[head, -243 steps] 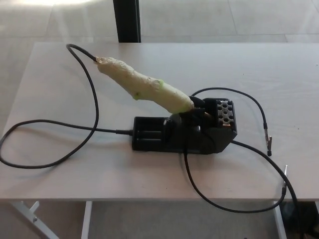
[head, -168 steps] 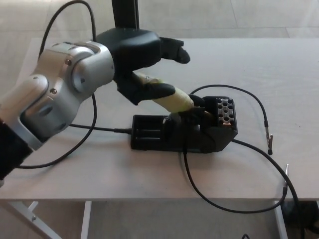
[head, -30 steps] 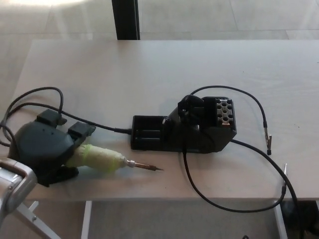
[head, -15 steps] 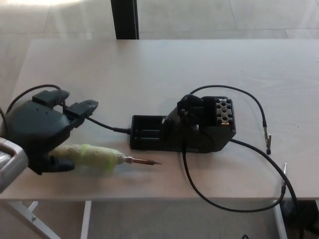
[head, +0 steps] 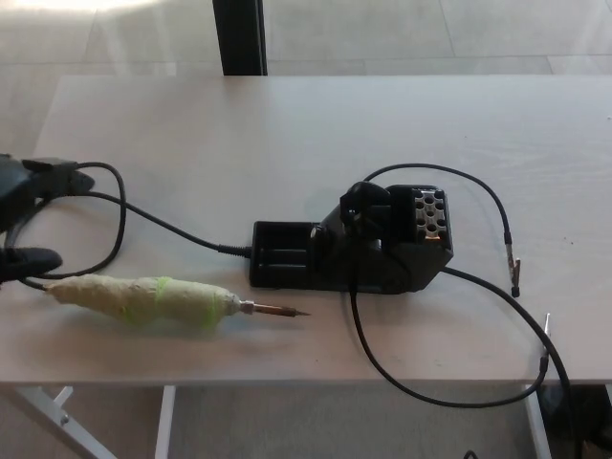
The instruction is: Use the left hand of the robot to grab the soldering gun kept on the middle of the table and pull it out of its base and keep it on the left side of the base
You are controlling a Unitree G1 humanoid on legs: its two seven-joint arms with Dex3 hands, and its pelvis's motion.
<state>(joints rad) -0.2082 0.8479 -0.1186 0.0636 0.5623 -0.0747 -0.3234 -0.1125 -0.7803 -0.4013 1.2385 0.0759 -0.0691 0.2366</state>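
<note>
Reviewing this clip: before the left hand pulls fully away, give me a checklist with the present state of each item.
1. Soldering gun out of the base: ok, the holder is empty.
2. Gun lying on the table, on the base's left side: ok.
3. Metal tip clear of the base: ok, a gap shows.
4. Left hand released: ok, fingers apart, nothing held.
5. Hand clear of the gun's cable: cannot tell, the cable loops right by the fingers.
6. Right hand out of the way: ok, not in view.
</note>
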